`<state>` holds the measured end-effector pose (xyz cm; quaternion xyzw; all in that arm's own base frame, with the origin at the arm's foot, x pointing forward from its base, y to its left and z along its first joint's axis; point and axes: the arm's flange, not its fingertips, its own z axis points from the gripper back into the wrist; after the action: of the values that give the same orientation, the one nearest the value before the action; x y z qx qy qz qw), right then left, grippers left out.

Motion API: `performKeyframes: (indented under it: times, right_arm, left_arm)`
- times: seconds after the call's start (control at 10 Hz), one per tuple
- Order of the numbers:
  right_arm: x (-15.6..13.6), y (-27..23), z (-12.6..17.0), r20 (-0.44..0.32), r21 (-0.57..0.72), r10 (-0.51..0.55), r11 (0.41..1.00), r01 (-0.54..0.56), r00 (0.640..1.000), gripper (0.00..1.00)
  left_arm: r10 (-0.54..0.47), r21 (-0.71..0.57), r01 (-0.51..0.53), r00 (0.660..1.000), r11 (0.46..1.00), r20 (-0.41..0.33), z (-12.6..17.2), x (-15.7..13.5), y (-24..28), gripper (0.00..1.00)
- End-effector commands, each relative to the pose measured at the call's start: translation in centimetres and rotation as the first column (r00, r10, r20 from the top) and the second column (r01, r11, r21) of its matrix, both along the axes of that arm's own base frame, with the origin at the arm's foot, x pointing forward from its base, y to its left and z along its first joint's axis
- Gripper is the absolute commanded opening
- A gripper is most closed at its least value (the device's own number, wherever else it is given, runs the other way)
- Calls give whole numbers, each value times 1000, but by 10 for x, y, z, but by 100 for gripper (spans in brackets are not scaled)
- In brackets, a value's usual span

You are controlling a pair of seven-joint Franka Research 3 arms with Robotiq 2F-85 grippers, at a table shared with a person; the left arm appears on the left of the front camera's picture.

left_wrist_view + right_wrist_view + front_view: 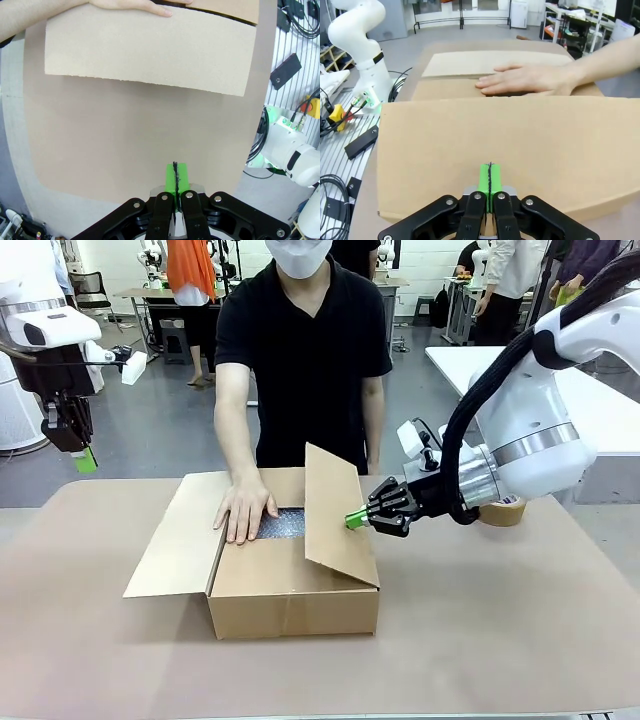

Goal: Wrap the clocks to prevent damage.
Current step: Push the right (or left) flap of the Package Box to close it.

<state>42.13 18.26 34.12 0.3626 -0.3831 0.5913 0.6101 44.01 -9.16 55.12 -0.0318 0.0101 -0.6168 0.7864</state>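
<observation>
A cardboard box [290, 590] stands mid-table with its right flap up; the clocks are hidden. Bubble wrap [287, 524] shows inside the opening. A person's hand [245, 510] presses flat on the near flap. My right gripper [353, 520] is shut, its green tips against the outer face of the upright right flap [335, 510]. In the right wrist view the shut gripper [489, 177] points at that flap [510, 145], with the hand [530, 80] beyond. My left gripper [85, 462] hangs shut and empty above the table's far left; in its wrist view the gripper [176, 176] looks down on the box's spread left flap [150, 50].
A roll of brown tape [503, 510] lies behind my right wrist. The person stands at the far edge behind the box. The box's left flap [180, 540] sticks outward above the brown table [480, 640].
</observation>
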Motion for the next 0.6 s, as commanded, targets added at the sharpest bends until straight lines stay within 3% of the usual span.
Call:
performKeyframes:
  times: [0.0, 0.5]
  right_arm:
    - [14, 9, -19, 19, 2, -38, 999, 38, 999, 1]
    - [33, 16, -37, 12, -38, -39, 999, 39, 999, 1]
  left_arm:
    - [0, 10, 0, 1000, 1000, -2, 3, 2, 1, 0]
    - [0, 10, 0, 1000, 1000, -2, 3, 2, 1, 0]
